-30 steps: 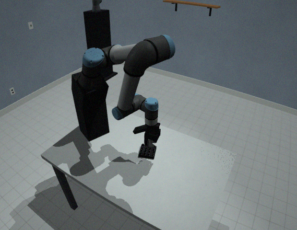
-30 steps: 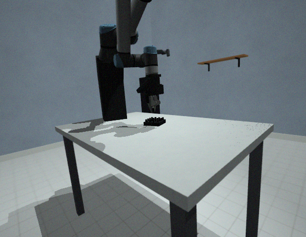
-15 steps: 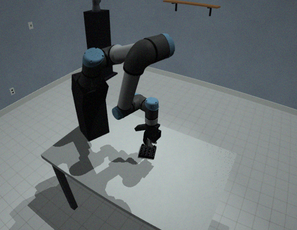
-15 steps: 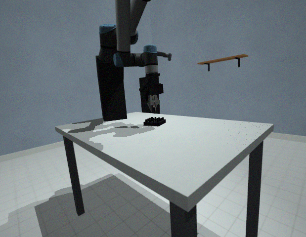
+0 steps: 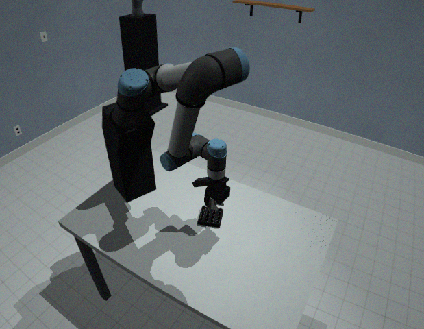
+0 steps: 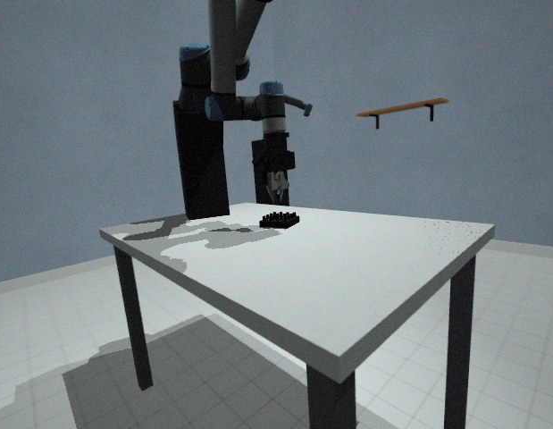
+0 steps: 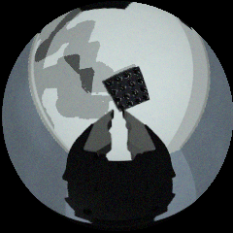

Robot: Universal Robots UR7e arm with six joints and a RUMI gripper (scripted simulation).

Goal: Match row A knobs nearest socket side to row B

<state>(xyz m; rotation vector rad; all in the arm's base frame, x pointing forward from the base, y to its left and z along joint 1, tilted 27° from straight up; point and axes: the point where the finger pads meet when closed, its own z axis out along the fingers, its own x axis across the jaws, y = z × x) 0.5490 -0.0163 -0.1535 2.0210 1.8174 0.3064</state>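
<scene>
The black knob box [image 5: 209, 224] [image 6: 277, 224] [image 7: 135, 92] sits on the table, turned at an angle in the wrist view. Several dark upright knobs stand in rows on its top. Their marks, the row letters and the socket are too dark and small to make out. My gripper [image 6: 280, 201] [image 7: 117, 110] points down above the box, with clear air between tips and knobs in the exterior view. Its grey fingers are nearly together, with a narrow gap at the tips and nothing between them. In the wrist view the tips show just beside the box's near corner.
The white table [image 5: 261, 247] [image 6: 350, 258] carries the arm's shadows to the left of the box. The dark robot pedestal [image 5: 133, 159] [image 6: 200, 171] stands at the table's back left edge. An orange-brown shelf [image 5: 275, 5] [image 6: 403, 106] hangs on the far wall.
</scene>
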